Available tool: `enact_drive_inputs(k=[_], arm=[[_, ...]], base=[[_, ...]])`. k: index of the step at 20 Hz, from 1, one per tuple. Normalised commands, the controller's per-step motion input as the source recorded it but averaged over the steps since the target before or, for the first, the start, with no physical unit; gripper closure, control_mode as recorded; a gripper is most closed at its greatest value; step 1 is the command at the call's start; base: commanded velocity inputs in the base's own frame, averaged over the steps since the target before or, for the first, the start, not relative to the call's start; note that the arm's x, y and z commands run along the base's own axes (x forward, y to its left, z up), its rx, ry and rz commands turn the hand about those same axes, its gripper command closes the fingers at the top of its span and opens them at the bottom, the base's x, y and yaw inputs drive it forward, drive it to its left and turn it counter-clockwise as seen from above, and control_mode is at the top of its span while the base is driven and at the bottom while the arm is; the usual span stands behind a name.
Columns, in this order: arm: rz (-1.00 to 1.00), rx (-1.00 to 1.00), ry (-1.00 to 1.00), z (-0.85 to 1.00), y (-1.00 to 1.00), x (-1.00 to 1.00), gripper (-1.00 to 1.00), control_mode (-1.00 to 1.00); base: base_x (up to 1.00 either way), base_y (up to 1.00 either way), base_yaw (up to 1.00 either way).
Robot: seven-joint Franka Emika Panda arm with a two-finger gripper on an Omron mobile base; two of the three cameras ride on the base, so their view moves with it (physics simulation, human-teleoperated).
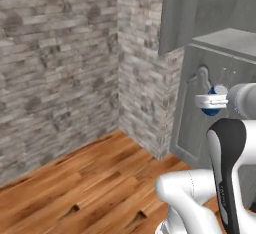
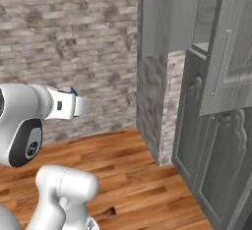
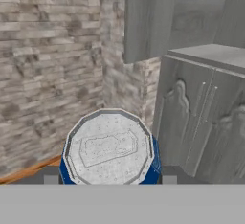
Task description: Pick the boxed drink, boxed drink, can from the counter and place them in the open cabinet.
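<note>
Tool of mine is clamped on the small blue drink can with the silver top, carried in the air in front of the tall grey wood-grain cabinet with the shelf niche. So the can's picked but not shelved yet; can't tell about the two cartons from here. Nearby there's the grey brick wall, wood floor, and an open cabinet door jutting out that I'd guess I need to dodge.
</note>
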Motion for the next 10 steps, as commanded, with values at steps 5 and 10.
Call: enact_drive_inputs(k=[5, 10], arm=[[0.0, 0.0, 0.0, 0.0, 0.0, 0.0, 1.0, 1.0], [0.0, 0.0, 0.0, 0.0, 0.0, 0.0, 1.0, 1.0]], base=[[0.76, 0.0, -0.27], [0.47, 0.0, -0.32]])
